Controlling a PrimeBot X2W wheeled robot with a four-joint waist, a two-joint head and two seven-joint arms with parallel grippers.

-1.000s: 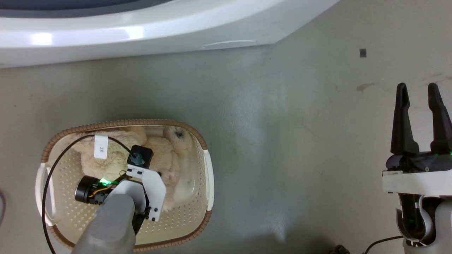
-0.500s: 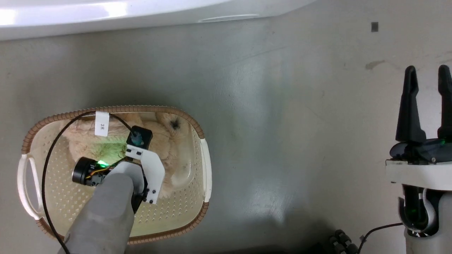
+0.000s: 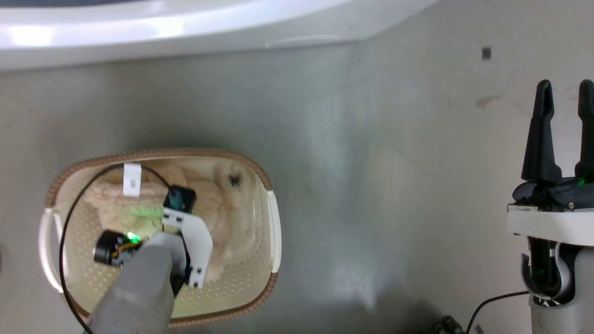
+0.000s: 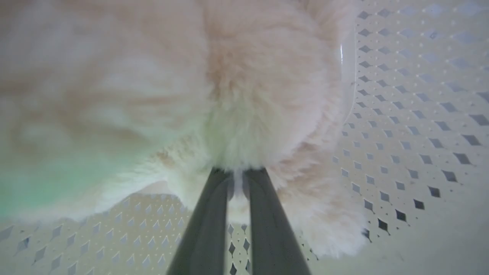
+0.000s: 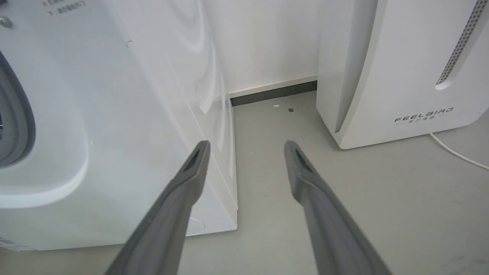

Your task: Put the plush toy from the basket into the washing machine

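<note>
Left wrist view: left tool (image 4: pixel 237 172) points into the cream-beige plush toy (image 4: pixel 263 95), with both fingertips buried in the long pile at the lower edge of a rounded lump of fur. The two dark fingers (image 4: pixel 206 221) stand almost together, leaving a narrow slit, and a tuft of fur sits in that slit, so the tool reads as pinched on the toy. The perforated wall of the basket (image 4: pixel 420 133) shows to the right of the toy and below it.

Head view: the plush toy (image 3: pixel 222 204) lies inside the basket (image 3: pixel 158 153), toward the side nearer the washing machine (image 3: pixel 185 28). The left forearm and wrist mount cover the middle of the toy. The basket stands on the grey floor (image 3: pixel 371 185), apart from the machine's white front.

Right tool (image 3: pixel 565 88) is at the right edge, well away from the basket, with its fingers pointing up the frame.

Right wrist view: right tool (image 5: pixel 246 147) is spread wide with nothing between the fingers and touches nothing. The washing machine (image 5: pixel 95 114) is on the left, and the white FEELBIRD appliance (image 5: pixel 401 68) is on the right.
</note>
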